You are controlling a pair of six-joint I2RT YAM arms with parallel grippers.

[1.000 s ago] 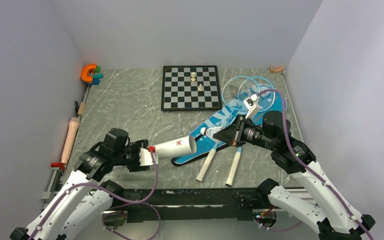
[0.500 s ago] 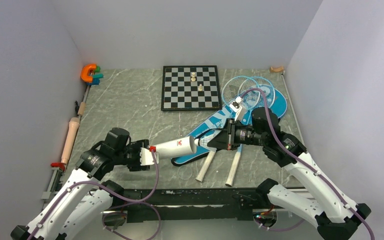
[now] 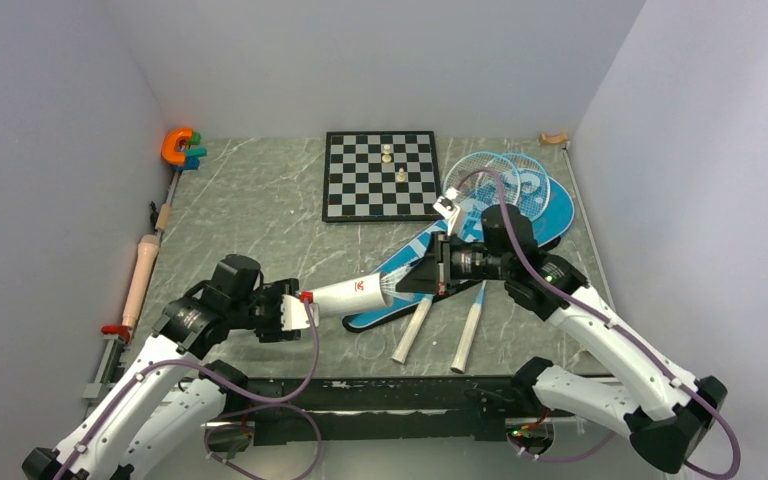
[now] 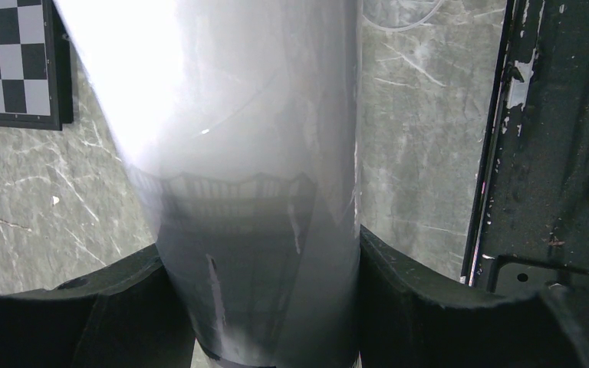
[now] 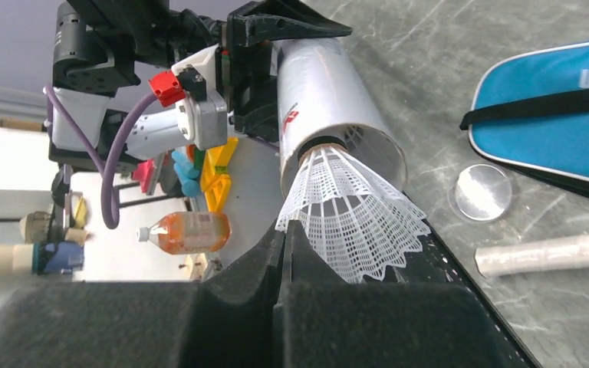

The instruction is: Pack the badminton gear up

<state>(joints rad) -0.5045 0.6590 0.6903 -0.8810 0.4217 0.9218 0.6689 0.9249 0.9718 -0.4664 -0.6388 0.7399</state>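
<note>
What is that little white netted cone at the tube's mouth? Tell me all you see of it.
It is a shuttlecock: a white cone-shaped skirt of fine mesh, plastic by its look. Its narrow nose sits just inside the open mouth of the white tube, the skirt outside, roughly in line with the tube and off the table. The right end effector is shut on the skirt's wide end, hiding part of its rim. The left end effector holds the tube.

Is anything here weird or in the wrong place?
Nothing is spilled or broken. Some things do not go with badminton, among them the chessboard at the back, with three pale pieces on it, and a wooden rolling pin along the table's left edge. A clear round lid lies loose near the racket handles.
</note>
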